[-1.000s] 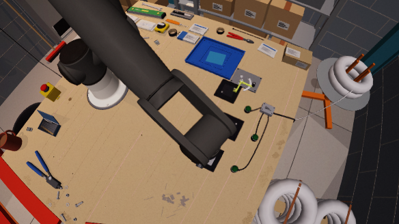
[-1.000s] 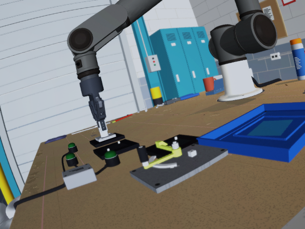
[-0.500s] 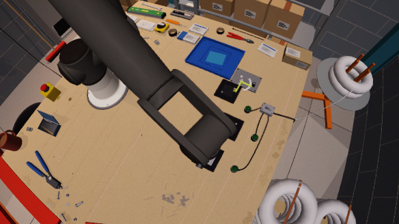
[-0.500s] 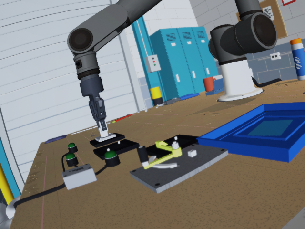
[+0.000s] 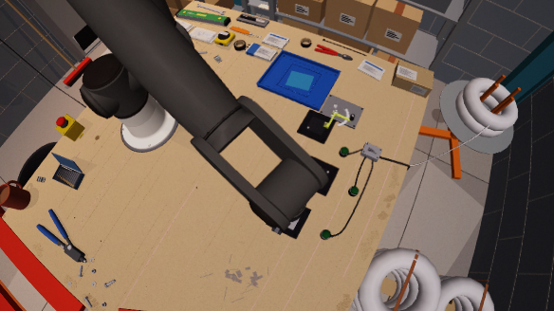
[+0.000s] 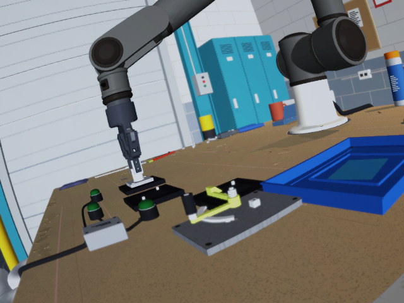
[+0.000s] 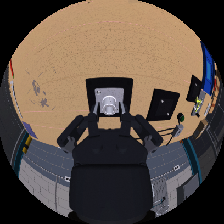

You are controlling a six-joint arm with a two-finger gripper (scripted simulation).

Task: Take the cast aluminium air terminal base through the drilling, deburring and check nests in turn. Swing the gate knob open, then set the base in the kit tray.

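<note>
The cast aluminium base, a pale square plate with a short round boss, sits flat on the nearest black nest at the bench's end. My gripper stands straight over it, open around the boss and holding nothing. A second black nest lies just beside the first, and a third lies further along, by the gate. The gate is a grey plate with a yellow arm and a black knob. The blue kit tray is beyond it.
A grey junction box with cables to three green buttons sits beside the nests near the bench edge. The arm's white pedestal stands behind the tray. Loose screws and pliers lie at the far corner.
</note>
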